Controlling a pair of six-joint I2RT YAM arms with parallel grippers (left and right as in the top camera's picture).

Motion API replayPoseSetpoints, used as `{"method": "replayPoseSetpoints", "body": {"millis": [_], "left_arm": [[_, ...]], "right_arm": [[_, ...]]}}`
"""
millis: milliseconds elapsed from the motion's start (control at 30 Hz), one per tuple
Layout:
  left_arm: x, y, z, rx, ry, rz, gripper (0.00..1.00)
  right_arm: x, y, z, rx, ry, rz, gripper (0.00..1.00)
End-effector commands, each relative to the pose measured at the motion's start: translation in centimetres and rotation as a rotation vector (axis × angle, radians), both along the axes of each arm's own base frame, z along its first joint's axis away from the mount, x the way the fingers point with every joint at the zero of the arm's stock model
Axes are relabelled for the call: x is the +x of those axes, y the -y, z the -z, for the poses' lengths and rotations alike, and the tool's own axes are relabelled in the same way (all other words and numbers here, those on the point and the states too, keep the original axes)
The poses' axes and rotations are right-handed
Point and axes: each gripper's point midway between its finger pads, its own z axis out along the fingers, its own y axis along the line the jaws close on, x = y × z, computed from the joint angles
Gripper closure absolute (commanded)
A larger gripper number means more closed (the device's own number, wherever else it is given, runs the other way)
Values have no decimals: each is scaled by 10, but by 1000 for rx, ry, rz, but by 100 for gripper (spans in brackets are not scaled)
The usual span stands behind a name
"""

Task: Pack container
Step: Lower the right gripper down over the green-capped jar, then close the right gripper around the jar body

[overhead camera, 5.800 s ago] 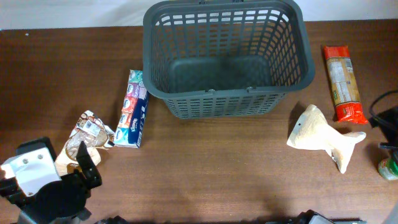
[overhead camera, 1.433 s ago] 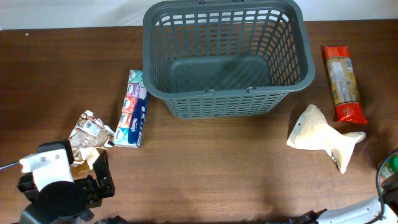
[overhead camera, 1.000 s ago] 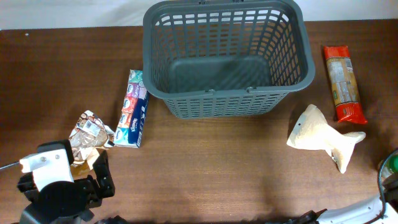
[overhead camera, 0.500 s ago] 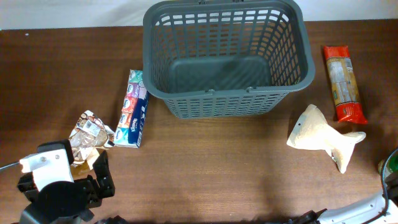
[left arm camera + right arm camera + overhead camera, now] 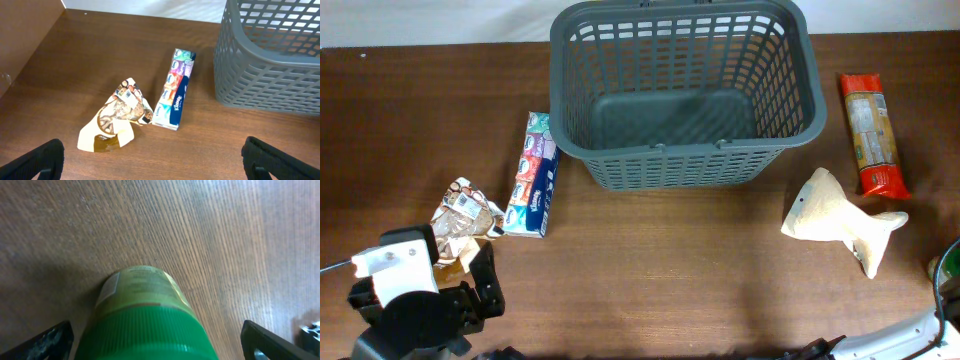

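You see the dark grey basket [image 5: 685, 95] far back on the counter [image 5: 670, 265], a tissue pack [image 5: 535, 175] just left, a pasta packet [image 5: 872, 135] to its right.

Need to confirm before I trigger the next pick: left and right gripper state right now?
Left gripper: open, empty.
Right gripper: open, fingers either side of the green-capped yellowish plastic bottle, not gripping it.

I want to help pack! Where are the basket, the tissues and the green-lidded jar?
basket [image 5: 680, 170]: overhead view, front wall.
tissues [image 5: 173, 88]: left wrist view, top face.
green-lidded jar [image 5: 150, 335]: right wrist view, green lid.
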Motion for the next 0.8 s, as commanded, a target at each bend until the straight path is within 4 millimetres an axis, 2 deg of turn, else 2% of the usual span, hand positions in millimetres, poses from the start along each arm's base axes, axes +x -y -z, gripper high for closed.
{"method": "replayPoseSetpoints", "body": {"millis": [0,333,533,767], "left_arm": [[-1,0,-1,-6,3,4,0],[-1,0,-1,-6,3,4,0],[-1,0,-1,-6,3,4,0],[-1,0,-1,-6,3,4,0]], "right_arm": [[-3,-7,11,24,-8,-8,1],[-2,-6,14,19,1,-18,1],[6,-6,27,16,46,-73,1],[8,-6,28,16,60,-87,1]]}}
